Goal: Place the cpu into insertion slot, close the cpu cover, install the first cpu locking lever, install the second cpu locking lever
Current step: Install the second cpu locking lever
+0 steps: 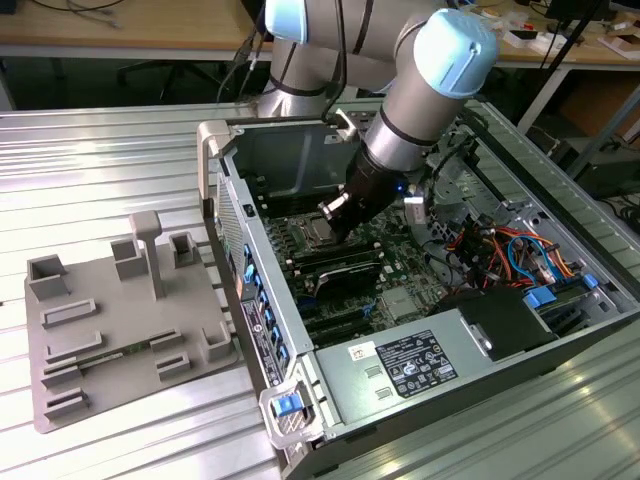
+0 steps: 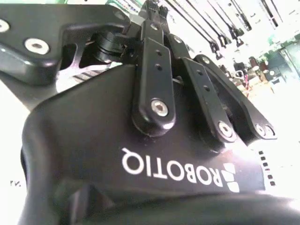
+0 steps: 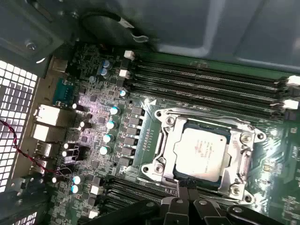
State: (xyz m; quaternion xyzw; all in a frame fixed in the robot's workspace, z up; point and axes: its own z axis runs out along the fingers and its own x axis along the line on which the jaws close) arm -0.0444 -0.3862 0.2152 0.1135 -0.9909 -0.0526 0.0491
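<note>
The cpu point(image 3: 201, 152), a silver-grey square chip, lies in the insertion slot point(image 3: 180, 174) on the green board. The cpu cover point(image 3: 165, 140), a silver metal frame, lies flat around the chip's top. A thin metal lever point(image 3: 206, 117) runs along the cover's edge on the memory-slot side. My gripper point(image 3: 187, 183) is shut, with its black fingertips together at the cover's opposite edge and nothing visible between them. In the exterior view the gripper point(image 1: 335, 230) reaches down into the open computer case, right beside the socket. The second wrist view shows its black housing point(image 2: 117, 140) and finger links folded together.
Long black memory slots point(image 3: 211, 79) run beside the socket, and more lie on its other side. Small capacitors point(image 3: 110, 124) and rear ports point(image 3: 44, 117) stand nearby. Coloured cables point(image 1: 500, 250) and a power supply point(image 1: 420, 365) take up part of the case. A grey fixture tray point(image 1: 120, 320) sits at the exterior view's left.
</note>
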